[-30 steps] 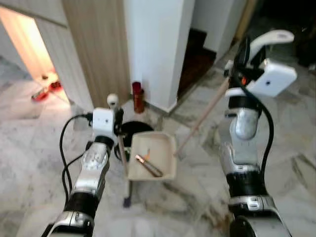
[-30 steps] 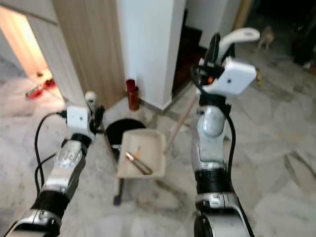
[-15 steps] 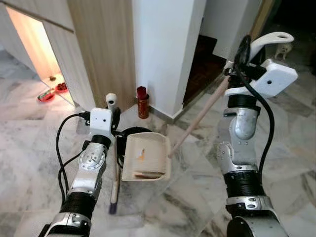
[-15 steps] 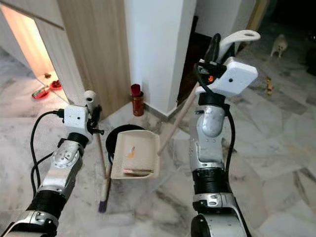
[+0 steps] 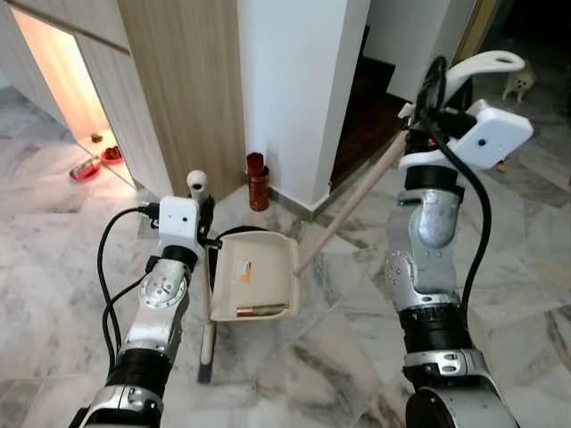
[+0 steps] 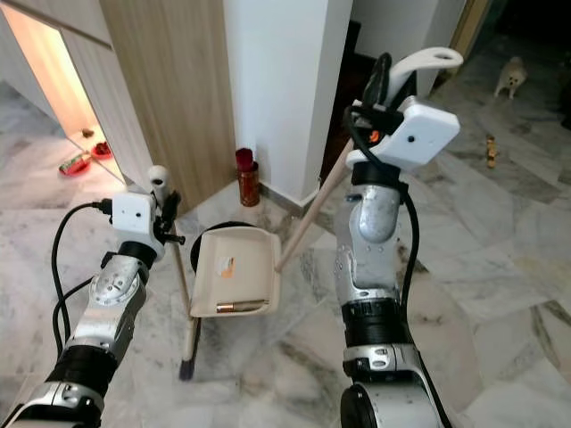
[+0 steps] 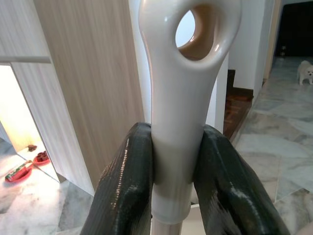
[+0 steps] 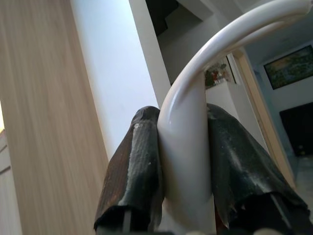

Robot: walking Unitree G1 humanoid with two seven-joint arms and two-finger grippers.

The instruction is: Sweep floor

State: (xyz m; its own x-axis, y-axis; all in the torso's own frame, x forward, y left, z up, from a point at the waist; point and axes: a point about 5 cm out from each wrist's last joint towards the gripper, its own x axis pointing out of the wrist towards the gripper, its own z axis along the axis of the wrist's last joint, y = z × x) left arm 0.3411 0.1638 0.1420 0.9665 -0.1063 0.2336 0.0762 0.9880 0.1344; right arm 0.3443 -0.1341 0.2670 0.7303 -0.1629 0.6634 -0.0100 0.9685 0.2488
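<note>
Both hands grip tight — left gripper (image 7: 171, 161) on the broom (image 5: 207, 308), right gripper (image 8: 183, 161) on the dustpan (image 5: 253, 276) handle, with bits already in the pan at 12 o'clock — so sweeping looks mostly done.

A home: marble floor (image 5: 294, 357), wood-panelled wall (image 5: 183, 80), stairs (image 5: 370, 89), small dog (image 6: 511, 76).

The dustpan (image 5: 257, 275) is held above the floor (image 5: 339, 357) between the two arms, with a can (image 5: 258, 181) behind it against the wall (image 5: 299, 89). The broom (image 5: 207, 303) is just left of the dustpan, and a dog (image 6: 510, 77) is far back on the right.
</note>
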